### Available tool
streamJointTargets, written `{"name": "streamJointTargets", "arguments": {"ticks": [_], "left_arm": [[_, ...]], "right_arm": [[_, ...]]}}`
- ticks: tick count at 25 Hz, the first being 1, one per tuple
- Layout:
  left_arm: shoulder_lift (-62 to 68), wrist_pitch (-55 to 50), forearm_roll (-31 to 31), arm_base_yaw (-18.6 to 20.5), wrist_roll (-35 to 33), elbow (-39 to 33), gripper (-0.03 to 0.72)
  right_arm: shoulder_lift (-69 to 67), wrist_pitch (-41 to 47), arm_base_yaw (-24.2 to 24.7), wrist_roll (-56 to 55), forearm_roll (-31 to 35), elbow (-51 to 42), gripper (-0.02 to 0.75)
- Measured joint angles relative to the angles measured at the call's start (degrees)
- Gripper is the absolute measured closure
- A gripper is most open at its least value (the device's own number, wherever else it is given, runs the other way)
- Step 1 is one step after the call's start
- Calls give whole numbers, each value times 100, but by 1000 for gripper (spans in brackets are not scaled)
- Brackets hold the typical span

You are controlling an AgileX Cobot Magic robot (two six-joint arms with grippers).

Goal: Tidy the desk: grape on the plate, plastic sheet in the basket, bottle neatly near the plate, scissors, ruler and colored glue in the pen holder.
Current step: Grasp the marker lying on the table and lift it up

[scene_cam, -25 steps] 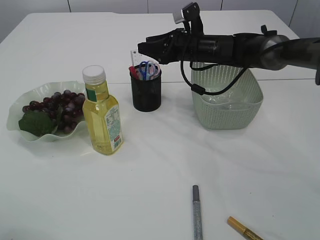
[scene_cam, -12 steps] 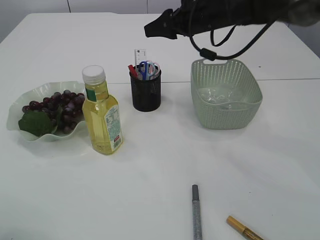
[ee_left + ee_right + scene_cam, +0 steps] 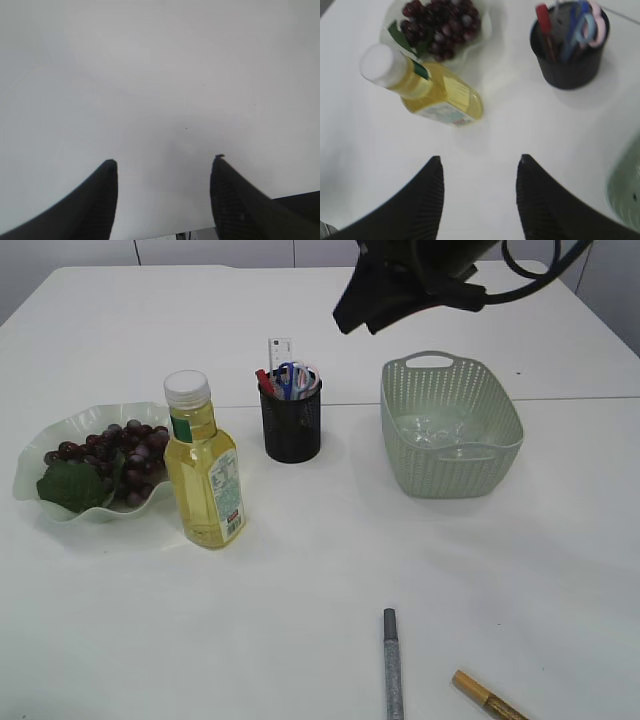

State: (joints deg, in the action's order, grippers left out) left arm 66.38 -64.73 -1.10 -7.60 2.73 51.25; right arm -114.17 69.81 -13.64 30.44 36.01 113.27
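Hovering above table (image 3: 485, 140), right gripper (image 3: 479, 165) open, empty; left gripper (image 3: 162, 162) open, empty.

Gold pen (image 3: 488, 699) is cut off at the edge.

I see a white bench (image 3: 320, 570) that carries everything. Near its front edge lie 2 pens. The first is a grey glitter pen (image 3: 393, 666) with a dark cap, and it points almost straight away from me. Just to the right of it is a gold pen (image 3: 488, 698), which lies at a slant and is cut by the lower edge of the picture. The 2 pens are near each other but they do not touch. Behind the bench I see pale wall panels (image 3: 215, 251).
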Motion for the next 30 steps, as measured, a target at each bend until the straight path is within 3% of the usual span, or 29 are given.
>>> {"name": "streamJointTargets", "arguments": {"ticks": [6,11,16,24,30], "left_arm": [[0,11,-139,0,0,0,255],[0,103,-223,0,0,0,255],[0,137,-401,0,0,0,255],[0,220,-456,0,0,0,255],[0,254,-456,0,0,0,255]], "right_arm": [[825,13,-105,-930,-1221,-1656,388],[1641,13,-308,-1302,-1363,-3388,388],[2090,-731,-740,-1918,-1418,-4795,388],[1974,-2216,-1716,-3515,-1565,-5331,400],[1336,-2571,-1896,-4469,-1967,-5331,419]]}}
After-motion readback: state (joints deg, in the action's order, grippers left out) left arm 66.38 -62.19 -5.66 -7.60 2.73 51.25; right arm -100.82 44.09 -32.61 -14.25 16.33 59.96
